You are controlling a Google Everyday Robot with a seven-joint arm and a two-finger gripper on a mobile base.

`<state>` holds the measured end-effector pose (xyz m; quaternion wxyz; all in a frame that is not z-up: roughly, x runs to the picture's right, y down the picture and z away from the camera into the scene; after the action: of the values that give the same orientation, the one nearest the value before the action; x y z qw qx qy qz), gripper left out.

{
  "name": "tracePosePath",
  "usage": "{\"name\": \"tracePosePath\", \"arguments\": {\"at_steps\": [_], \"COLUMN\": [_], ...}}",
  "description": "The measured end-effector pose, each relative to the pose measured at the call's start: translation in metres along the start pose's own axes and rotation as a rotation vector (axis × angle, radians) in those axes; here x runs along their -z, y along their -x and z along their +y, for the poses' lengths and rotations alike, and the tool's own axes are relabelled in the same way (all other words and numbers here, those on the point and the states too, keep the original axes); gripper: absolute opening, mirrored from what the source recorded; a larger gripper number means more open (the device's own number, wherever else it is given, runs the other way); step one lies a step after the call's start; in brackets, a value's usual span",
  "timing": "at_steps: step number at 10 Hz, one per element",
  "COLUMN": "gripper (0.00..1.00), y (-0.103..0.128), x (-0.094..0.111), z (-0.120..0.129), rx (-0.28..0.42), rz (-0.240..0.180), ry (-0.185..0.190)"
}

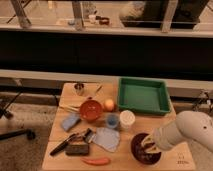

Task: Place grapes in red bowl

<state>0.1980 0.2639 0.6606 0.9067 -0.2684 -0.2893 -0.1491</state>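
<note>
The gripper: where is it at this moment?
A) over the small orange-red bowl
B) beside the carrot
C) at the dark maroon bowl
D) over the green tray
C: the gripper hovers above the dark maroon bowl at the front right of the table, well apart from the green tray.

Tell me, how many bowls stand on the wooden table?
2: the orange-red bowl near the middle of the table, and the dark maroon bowl at the front right, where the gripper hovers above. The arm may hide others.
</note>
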Motion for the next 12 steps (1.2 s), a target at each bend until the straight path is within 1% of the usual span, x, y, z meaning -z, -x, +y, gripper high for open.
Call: {"name": "tracePosePath", "arguments": {"at_steps": [1,2,4,5,10,12], "gripper": [0.46,0.54,0.74,0.80,0.80,0.80], "y": [0.000,0.001,0.003,0.004,0.005,0.008], "x": [0.001,0.002,0.005,0.006,0.016,0.024], "z": [0.001,0.001,0.002,0.002,0.002,0.002], "rx": [-0.002,0.000,0.005,0.006,-0.003,-0.012], "rz": [-0.006,-0.010,-0.019,-0.025,-0.044,-0.057], "ry": [0.004,0.005,0.005,0.005,-0.003,-0.007]}}
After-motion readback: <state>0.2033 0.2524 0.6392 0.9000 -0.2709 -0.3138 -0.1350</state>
